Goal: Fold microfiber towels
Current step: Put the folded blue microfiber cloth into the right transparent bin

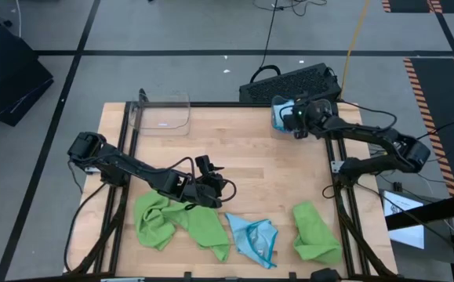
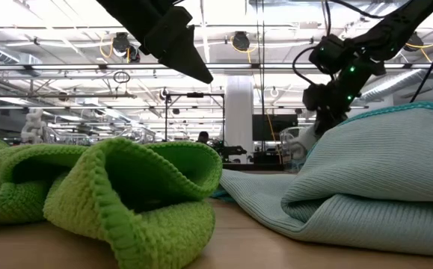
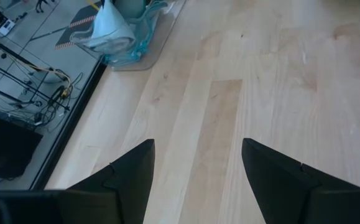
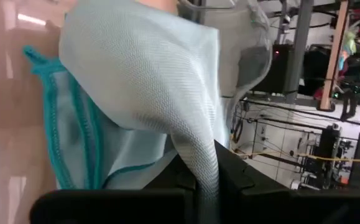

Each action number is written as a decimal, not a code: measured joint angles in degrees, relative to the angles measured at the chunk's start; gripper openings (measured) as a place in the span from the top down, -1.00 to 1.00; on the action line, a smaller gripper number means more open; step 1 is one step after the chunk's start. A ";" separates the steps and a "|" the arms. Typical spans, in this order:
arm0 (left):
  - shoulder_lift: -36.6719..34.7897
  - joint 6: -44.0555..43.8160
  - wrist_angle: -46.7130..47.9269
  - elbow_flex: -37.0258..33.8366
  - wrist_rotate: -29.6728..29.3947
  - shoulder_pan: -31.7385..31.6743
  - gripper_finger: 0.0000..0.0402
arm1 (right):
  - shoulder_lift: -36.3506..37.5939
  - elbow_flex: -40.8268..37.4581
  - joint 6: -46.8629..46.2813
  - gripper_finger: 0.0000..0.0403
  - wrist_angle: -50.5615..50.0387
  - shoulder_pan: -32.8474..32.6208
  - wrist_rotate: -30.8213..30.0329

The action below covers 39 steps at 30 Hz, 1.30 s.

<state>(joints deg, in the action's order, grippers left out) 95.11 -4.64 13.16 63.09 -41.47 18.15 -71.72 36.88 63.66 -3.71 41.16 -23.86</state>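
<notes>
The right gripper (image 1: 288,117) sits at the table's far right corner, about one o'clock from the table's middle, its fingers pinched tight on a light blue towel (image 1: 279,114) with teal edging; the right wrist view shows a fold of that cloth (image 4: 142,87) running down between the dark fingers. The left gripper (image 1: 225,186) hovers near the table's middle, slightly toward the near edge, its fingers (image 3: 127,174) spread wide over bare wood table (image 3: 229,112) and holding nothing. Just at its seven o'clock lies a crumpled lime green towel (image 1: 181,221), close to but not touching a second light blue towel (image 1: 254,237) bunched at about six o'clock along the near edge. A folded green towel (image 1: 314,232) rests at four o'clock, apart from the rest. A clear plastic bin (image 1: 162,111) stands at the far left — eleven o'clock — away from both grippers.
</notes>
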 joint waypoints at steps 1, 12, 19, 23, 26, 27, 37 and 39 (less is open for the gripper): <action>0.00 0.00 0.00 0.00 0.00 0.00 -0.20 | -0.13 0.00 0.13 0.93 -0.14 -0.13 0.04; 0.00 0.28 -0.23 0.00 -0.02 0.26 -0.20 | -0.11 0.00 0.70 0.86 -0.89 -0.40 0.87; 0.00 0.46 -1.25 0.00 -0.02 0.26 -0.20 | -0.11 0.00 0.84 0.72 -1.32 -0.40 0.57; 0.01 0.46 -1.23 0.00 -0.02 0.26 -0.20 | -0.11 0.00 0.91 0.56 -2.17 -0.40 0.59; 0.02 0.44 -1.23 0.00 -0.02 0.26 -0.20 | -0.11 0.01 0.85 0.38 -2.19 -0.40 0.59; 0.02 0.37 -1.23 0.00 0.00 0.26 -0.20 | -0.11 0.12 0.64 0.32 -2.29 -0.40 0.60; -1.62 -0.40 0.15 0.01 1.01 2.19 -0.20 | 4.60 5.27 -8.68 -0.10 -14.98 0.78 1.62; -2.38 -0.50 -0.34 0.12 0.87 2.62 -0.20 | 6.45 5.51 -10.11 -0.09 -16.33 0.88 2.68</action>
<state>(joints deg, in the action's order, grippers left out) 92.73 -5.14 12.82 63.21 -40.60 20.78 -65.27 42.39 53.56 -20.04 42.04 -21.18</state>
